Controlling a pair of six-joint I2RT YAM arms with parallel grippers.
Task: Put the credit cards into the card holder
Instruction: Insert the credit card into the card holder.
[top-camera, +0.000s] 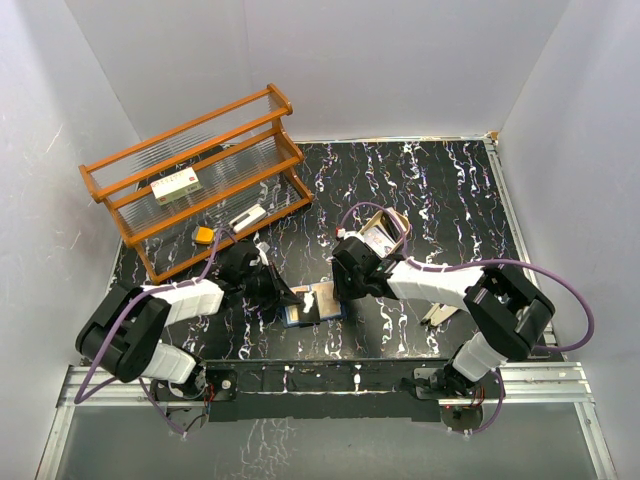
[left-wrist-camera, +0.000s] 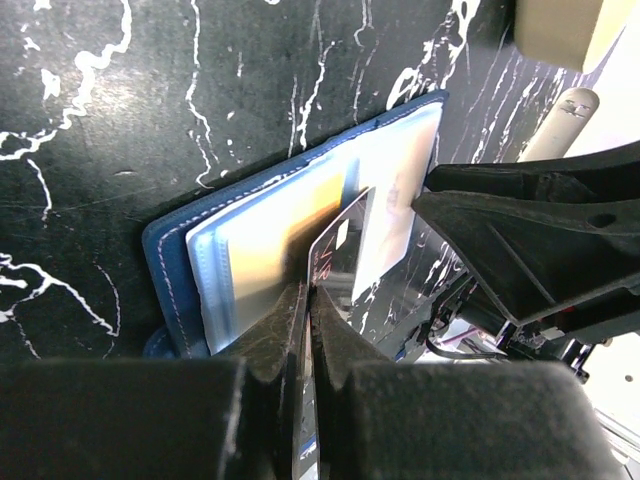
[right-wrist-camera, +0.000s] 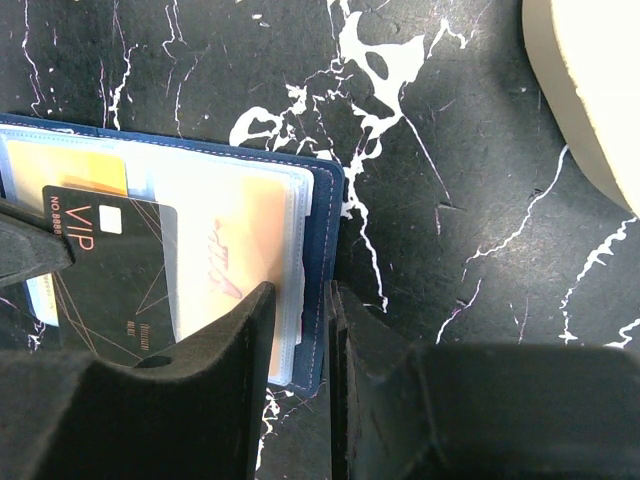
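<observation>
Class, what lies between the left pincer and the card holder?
A dark VIP card, held by the left pincer, reaching the card holder; left wrist view.

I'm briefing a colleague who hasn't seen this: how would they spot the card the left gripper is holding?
On the black white-veined marble table, just ahead of the two arm bases, lies an open navy-blue folding card holder with clear pockets. The left gripper pinches a thin black plastic card over it. Unlike the gold-orange cards already pocketed, it is dark and reads VIP.
</observation>
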